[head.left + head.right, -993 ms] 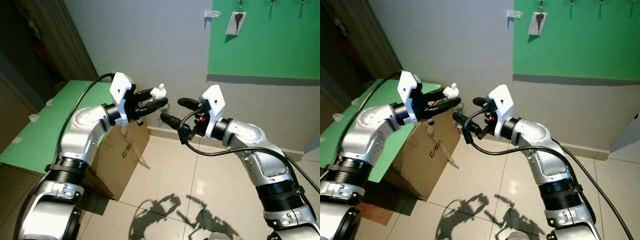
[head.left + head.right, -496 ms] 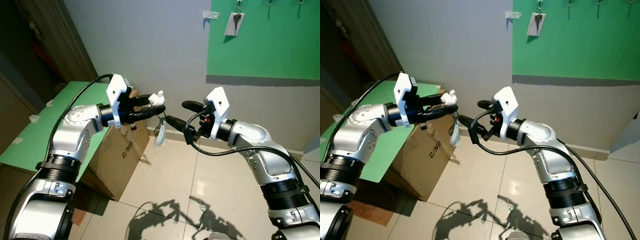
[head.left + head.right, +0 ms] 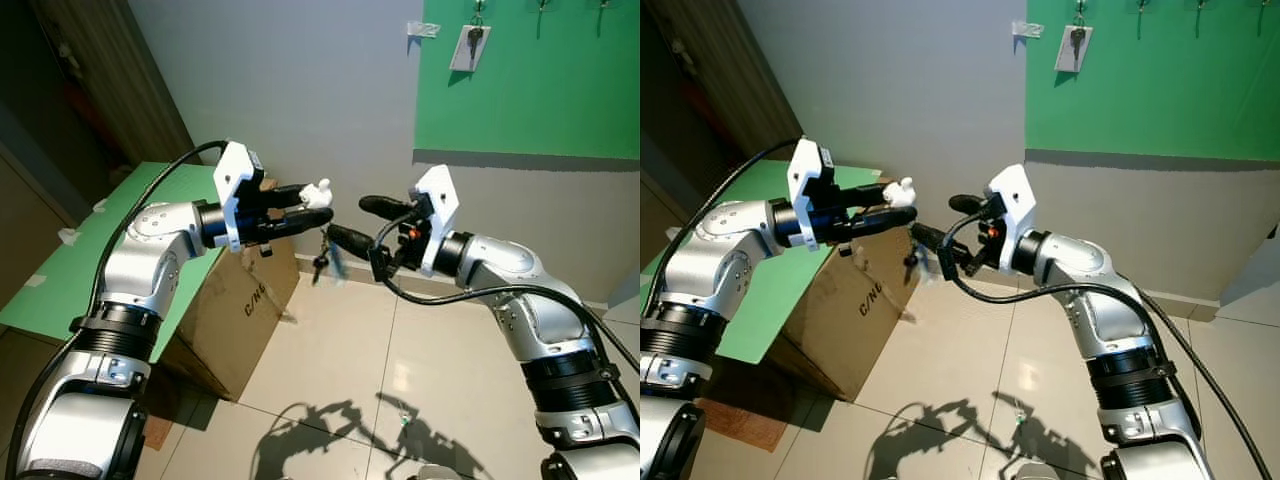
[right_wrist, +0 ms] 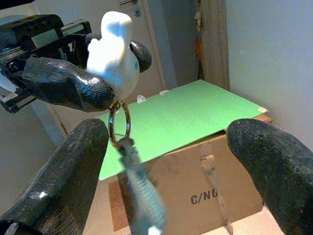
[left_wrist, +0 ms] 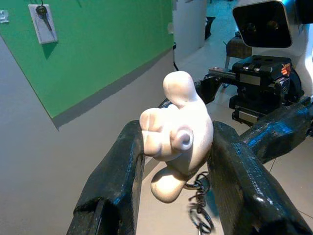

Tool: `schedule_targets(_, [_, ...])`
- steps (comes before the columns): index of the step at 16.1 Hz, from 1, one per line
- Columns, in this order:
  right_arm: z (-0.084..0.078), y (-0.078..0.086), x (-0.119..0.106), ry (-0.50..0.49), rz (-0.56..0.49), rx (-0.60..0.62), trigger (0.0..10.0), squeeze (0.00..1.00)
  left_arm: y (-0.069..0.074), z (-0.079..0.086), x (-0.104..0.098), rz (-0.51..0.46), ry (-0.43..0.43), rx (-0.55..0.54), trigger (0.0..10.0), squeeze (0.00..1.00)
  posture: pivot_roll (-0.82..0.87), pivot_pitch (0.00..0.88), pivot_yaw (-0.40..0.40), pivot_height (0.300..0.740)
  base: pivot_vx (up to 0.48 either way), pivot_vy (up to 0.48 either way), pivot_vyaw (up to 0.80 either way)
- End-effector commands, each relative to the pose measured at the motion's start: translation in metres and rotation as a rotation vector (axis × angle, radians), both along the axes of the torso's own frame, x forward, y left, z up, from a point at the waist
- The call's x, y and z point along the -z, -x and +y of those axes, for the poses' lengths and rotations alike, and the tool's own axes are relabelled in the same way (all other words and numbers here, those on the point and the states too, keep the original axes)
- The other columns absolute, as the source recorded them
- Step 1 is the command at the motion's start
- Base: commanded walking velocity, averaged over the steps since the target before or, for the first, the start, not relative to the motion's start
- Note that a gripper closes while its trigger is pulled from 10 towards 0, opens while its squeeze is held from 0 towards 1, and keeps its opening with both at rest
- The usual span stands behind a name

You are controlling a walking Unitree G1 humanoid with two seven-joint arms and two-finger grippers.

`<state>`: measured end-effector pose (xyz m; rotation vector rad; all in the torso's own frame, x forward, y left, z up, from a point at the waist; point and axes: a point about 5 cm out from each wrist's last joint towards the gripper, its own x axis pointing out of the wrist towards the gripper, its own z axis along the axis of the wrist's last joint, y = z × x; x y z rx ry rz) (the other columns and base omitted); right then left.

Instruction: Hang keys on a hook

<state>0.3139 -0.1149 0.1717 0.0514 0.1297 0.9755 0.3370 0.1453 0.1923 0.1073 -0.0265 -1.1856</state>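
In the left eye view, the left gripper [image 3: 300, 207] is held out at chest height with its fingers clamped on a white hand-shaped keychain charm [image 3: 318, 192]; the keys [image 3: 326, 258] are left dangling below it on their ring, blurred as if swinging; the right gripper [image 3: 350, 222] is seen facing them, its fingers spread wide just beside the ring, seemingly for a handover. The green wall panel [image 3: 540, 90] with its hooks is well apart, up and to the right, one tagged key [image 3: 471, 45] already hung there.

In the right eye view, a cardboard box [image 3: 855, 300] under a green tabletop [image 3: 760, 290] is seen behind the left arm.

In the left wrist view, the charm is shown pinched between both fingers [image 5: 117, 176], the chain hanging free.

In the right wrist view, the key ring [image 4: 120, 128] is framed between the open fingers [image 4: 73, 176], not yet touched.
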Motion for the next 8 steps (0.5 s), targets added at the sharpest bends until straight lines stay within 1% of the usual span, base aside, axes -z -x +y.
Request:
schedule_targets(1, [0.0072, 0.0008, -0.0032, -0.013, -0.002, -0.035, 10.0, 0.00, -0.0019, 0.0039, -0.0049, -0.017, -0.016, -0.001, 0.0, 0.00, -0.27, 0.000, 0.177, 0.740, 0.000, 0.000, 0.00])
schedule_targets(8, [0.0137, 0.0033, -0.0026, -0.023, 0.006, -0.061, 10.0, 0.00, -0.0037, 0.0036, -0.0064, -0.023, -0.009, -0.012, 0.0, 0.00, -0.27, 0.000, 0.176, 0.740, 0.000, 0.000, 0.00])
